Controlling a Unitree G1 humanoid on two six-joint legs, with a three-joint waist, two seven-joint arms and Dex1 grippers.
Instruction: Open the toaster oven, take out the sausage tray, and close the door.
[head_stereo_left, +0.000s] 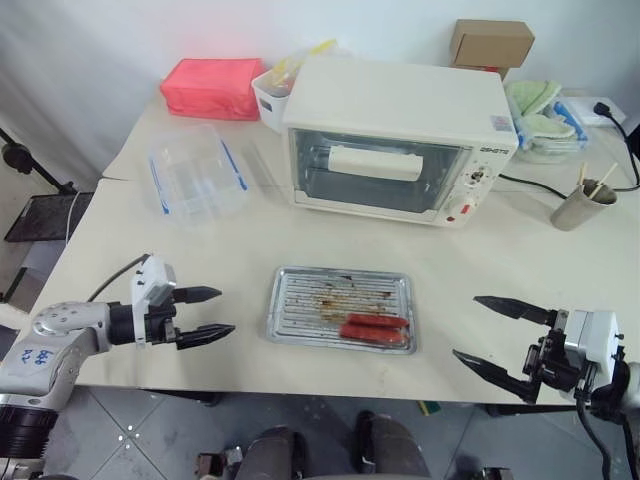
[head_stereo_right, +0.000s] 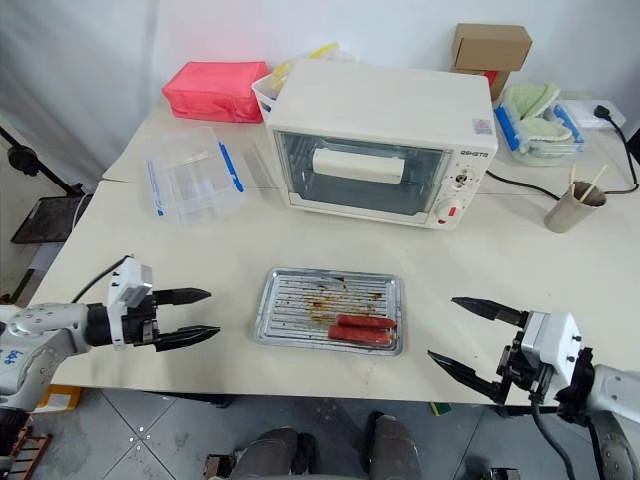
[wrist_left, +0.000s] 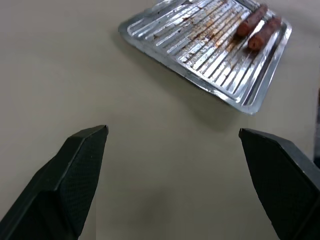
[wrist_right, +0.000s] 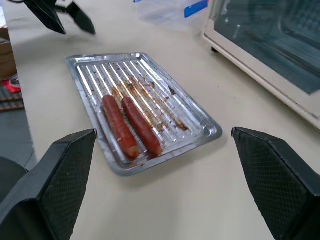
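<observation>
Silvery sausage tray (head_stereo_left: 340, 308) on tabletop (head_stereo_left: 500, 260): thin, stiff, likely greasy; I'd pinch a rim. Left tool (head_stereo_left: 206, 313) and right tool (head_stereo_left: 496, 337) wide, empty.

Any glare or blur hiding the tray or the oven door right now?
Left eye view: even, soft light; the cream-white toaster oven's glass door shows mild reflections, its bar handle still readable. Right wrist view: the ridged silvery metal tray glints along its ribs, yet both red sausages are clear; the oven front looks soft. Left wrist view: the nearby black fingers look slightly soft.
</observation>
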